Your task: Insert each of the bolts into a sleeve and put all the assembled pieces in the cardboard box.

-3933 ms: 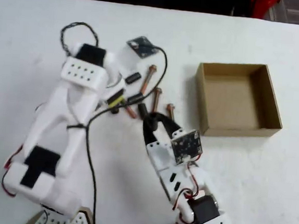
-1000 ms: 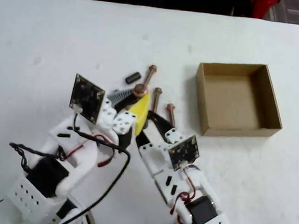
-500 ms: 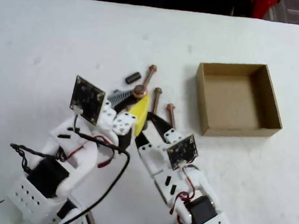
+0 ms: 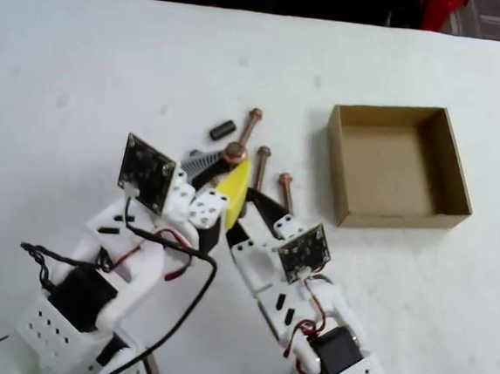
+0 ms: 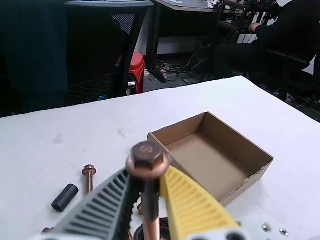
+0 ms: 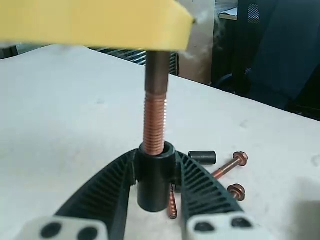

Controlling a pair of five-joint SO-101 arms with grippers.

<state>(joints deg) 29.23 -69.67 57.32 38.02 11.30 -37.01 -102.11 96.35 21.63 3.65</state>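
Landmark: the cardboard box (image 4: pixel 393 220) is seen open-topped on the white table (image 4: pixel 86 59); all places below are given from it.
Left gripper: the left gripper (image 4: pixel 226 159) is held off the box's left wall, as the high view has it. Its grey and yellow fingers are clamped on the shank of a bolt just under the head.
Held bolt: the held bolt (image 5: pixel 147 159) is kept upright, head uppermost. Its threaded end is set in the mouth of the sleeve below.
Right gripper: the right gripper (image 6: pixel 155 172) is placed beneath the left one, on the same side of the box. Its black fingers are closed around a sleeve.
Held sleeve: the held sleeve (image 6: pixel 154 180) is stood upright, directly under the bolt.
Loose bolts: three loose bolts (image 4: pixel 261 164) are left lying on the table between the grippers and the box's left wall.
Loose sleeve: one loose sleeve (image 4: pixel 223 130) is left lying beyond those bolts, farther from the box.
Change since 3.9 s ago: the left arm, then stretched low over the parts, has been drawn back and raised. One bolt has been lifted from the table and brought over the sleeve.
Change since 0.5 s ago: the left wrist has been shifted only slightly; both grips and the box are unchanged.
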